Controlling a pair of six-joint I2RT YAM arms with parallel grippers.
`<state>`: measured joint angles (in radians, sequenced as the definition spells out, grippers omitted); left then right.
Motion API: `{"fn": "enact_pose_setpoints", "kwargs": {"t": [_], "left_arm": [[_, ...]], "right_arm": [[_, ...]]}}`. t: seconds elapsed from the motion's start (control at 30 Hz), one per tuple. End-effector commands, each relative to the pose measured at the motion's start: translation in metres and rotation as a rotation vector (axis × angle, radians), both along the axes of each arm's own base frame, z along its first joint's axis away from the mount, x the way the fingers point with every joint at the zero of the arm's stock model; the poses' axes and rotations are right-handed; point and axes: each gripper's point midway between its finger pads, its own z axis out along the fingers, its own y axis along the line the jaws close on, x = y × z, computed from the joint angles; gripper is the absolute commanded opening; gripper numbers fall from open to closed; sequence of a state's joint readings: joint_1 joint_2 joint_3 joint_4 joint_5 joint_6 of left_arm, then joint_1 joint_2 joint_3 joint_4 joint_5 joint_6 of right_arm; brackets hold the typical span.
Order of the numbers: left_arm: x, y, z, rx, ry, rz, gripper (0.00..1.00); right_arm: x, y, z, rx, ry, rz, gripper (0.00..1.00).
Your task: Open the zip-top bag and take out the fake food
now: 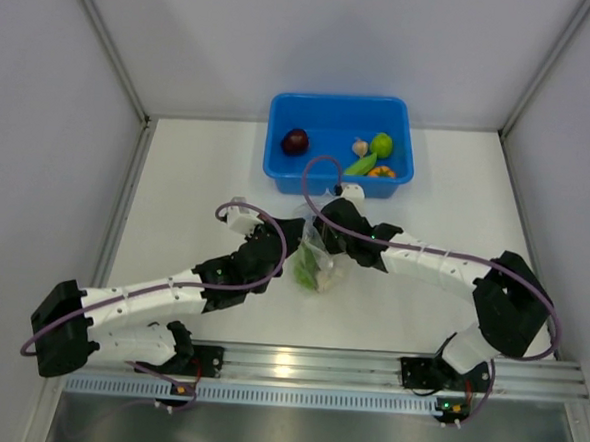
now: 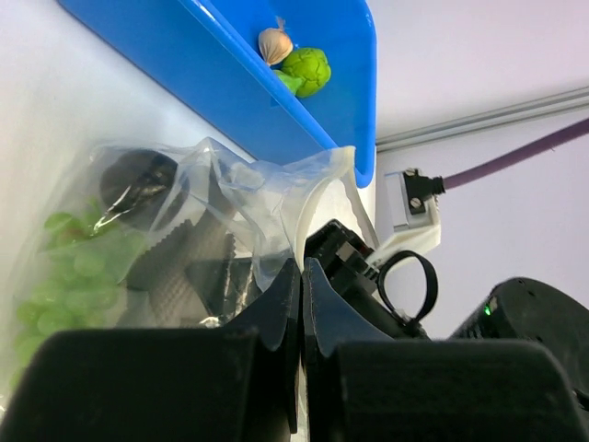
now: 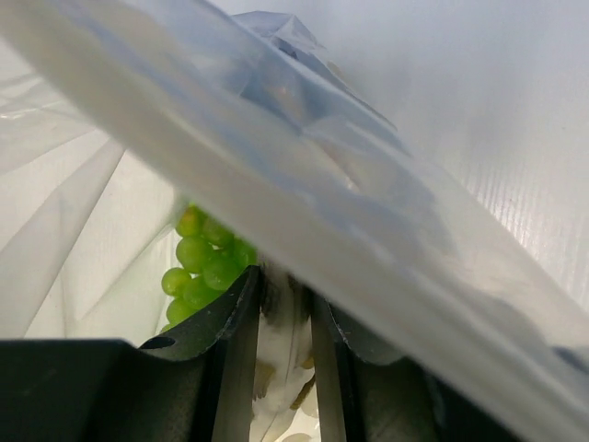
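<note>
Mid-worktop, halfway between the near and far edges, the zip-top bag point(image 1: 319, 266) hangs between the two grippers. The left gripper point(image 2: 301, 273) is clenched on a fold of film at the bag's left side. The right gripper point(image 3: 283, 287) meets the bag from the far-right side. Its jaws are nearly closed on a greyish-brown piece of the fake food inside the bag.

The bag's long axis runs from this pinched upper part, toward the far edge, down to the green grapes point(image 3: 204, 261) at its near end. The grapes lie just beyond the right fingertips, so we judge the right arm the nearer one.

At the centre of the far edge, the blue bin point(image 1: 282, 110) holds the maroon ball point(image 1: 295, 141), lime ball point(image 1: 382, 143), green pod point(image 1: 359, 166) and orange piece point(image 1: 382, 171).
</note>
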<state>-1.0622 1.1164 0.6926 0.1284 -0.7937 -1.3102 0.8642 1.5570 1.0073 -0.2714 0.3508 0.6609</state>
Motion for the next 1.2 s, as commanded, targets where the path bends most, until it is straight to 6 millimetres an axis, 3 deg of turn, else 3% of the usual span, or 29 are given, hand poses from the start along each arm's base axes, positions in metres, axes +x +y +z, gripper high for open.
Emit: {"fn": "enact_pose_setpoints", "kwargs": {"t": [0.0,0.4,0.8,1.17], "left_arm": [[0.002,0.003,0.008,-0.048,-0.024,0.028,0.0],[0.003,0.003,0.003,-0.036,-0.018,0.033,0.0],[0.005,0.006,-0.001,-0.02,-0.02,0.052,0.0],[0.007,-0.008,0.011,0.04,-0.045,-0.003,0.0]], "right_arm": [[0.003,0.009,0.03,0.064,-0.095,0.022,0.0],[0.001,0.004,0.04,0.066,-0.138,0.052,0.0],[-0.018,0.013,0.085,0.203,-0.301,0.226,0.0],[-0.031,0.028,0.11,0.171,-0.412,0.438,0.0]]}}
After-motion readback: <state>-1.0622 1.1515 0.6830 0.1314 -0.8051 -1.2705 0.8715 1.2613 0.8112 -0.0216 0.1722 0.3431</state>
